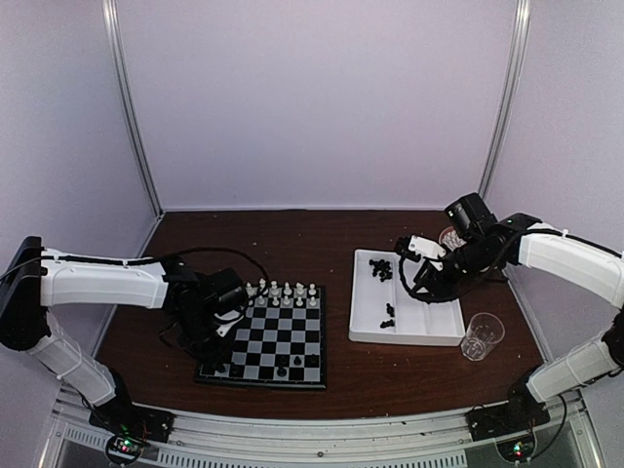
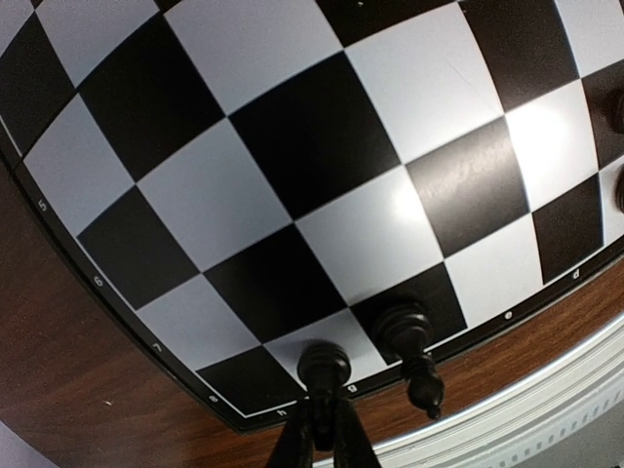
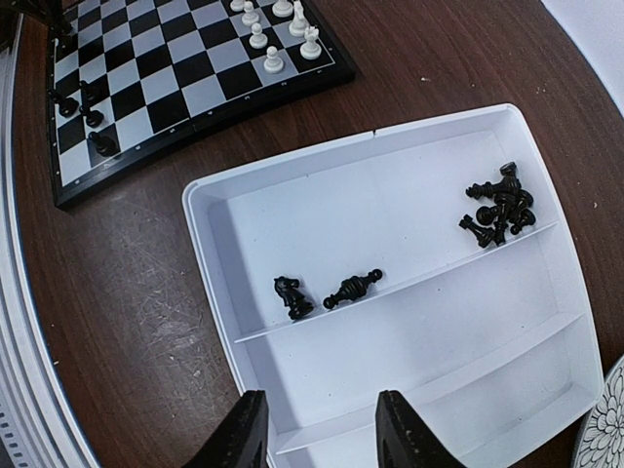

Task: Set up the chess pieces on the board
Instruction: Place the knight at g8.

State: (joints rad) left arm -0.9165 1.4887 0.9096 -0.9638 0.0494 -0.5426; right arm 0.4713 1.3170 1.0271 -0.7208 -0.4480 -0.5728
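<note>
The left gripper (image 2: 323, 441) is clenched on a black chess piece (image 2: 323, 369) at the near edge of the board (image 2: 292, 156), close to its left corner (a second black piece (image 2: 405, 333) stands just beside it). The right gripper (image 3: 320, 431) hangs partly open over the white tray (image 3: 439, 380), where loose black pieces (image 3: 499, 207) lie.

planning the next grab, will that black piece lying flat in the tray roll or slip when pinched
The piece looks round-bodied and lies on its side, so it may roll if nudged, though the tray divider just beside it would probably stop it. It looks glossy and tiny against the open right pincer, so it is likely light and apt to slip.
</note>
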